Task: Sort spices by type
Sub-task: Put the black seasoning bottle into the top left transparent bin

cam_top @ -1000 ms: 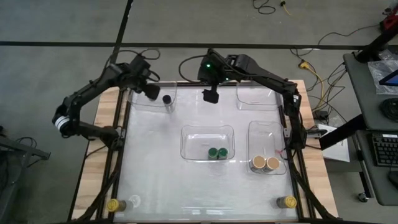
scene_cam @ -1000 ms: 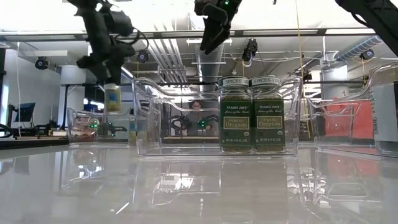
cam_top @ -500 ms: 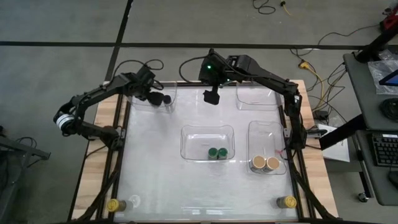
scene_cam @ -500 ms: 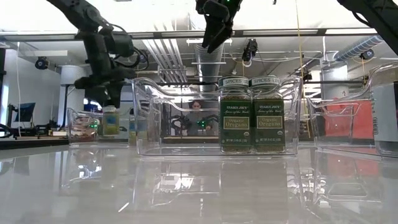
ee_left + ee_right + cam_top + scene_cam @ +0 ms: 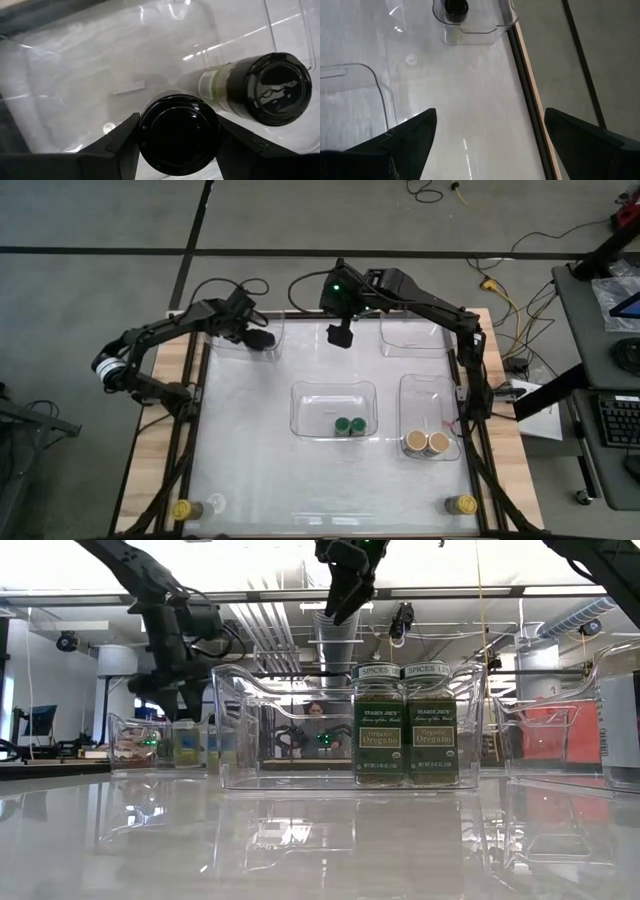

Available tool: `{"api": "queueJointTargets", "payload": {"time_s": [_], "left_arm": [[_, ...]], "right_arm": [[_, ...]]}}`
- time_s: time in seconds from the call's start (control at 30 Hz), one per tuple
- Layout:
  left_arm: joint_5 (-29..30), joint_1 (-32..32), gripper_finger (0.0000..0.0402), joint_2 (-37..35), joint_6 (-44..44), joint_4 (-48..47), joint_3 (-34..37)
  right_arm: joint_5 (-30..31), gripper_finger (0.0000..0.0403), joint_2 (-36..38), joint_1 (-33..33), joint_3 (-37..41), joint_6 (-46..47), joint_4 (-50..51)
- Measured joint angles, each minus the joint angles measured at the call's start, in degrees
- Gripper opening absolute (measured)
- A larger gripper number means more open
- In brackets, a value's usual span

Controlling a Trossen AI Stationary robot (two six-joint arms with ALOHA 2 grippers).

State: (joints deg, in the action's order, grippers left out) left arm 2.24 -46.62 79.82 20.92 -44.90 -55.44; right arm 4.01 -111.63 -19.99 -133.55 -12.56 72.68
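At the upper left of the frame the left gripper (image 5: pixel 257 338) clamps a black-lidded spice jar (image 5: pixel 179 131) inside a clear tray (image 5: pixel 228 345) beside a second black-lidded jar (image 5: pixel 272 89), while the right gripper (image 5: pixel 340 335), fingers spread wide, hangs empty over the upper-centre worktop (image 5: pixel 250 470)

We can read print only on the two green-lidded jars (image 5: pixel 405 724) standing side by side in the middle tray (image 5: pixel 240 730). Each lid rim says "SPICES", and each front label reads "TRADER JOE'S" above "Organic Oregano". The smaller lines under that are too fine for us to read.
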Motion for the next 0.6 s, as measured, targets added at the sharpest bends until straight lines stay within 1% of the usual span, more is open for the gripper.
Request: {"api": "queueJointTargets", "payload": {"time_s": [0.23,0.6], "left_arm": [[-0.3,2.0,0.0188,1.3,2.5,0.7,0.0],[0.2,2.4,0.0196,2.0,4.7,1.8,-0.1]], "right_arm": [[0.0,0.0361,0.0,0.3,0.0,0.6,0.3],[0.0,0.0361,0.0,0.6,0.0,0.6,0.9]]}}
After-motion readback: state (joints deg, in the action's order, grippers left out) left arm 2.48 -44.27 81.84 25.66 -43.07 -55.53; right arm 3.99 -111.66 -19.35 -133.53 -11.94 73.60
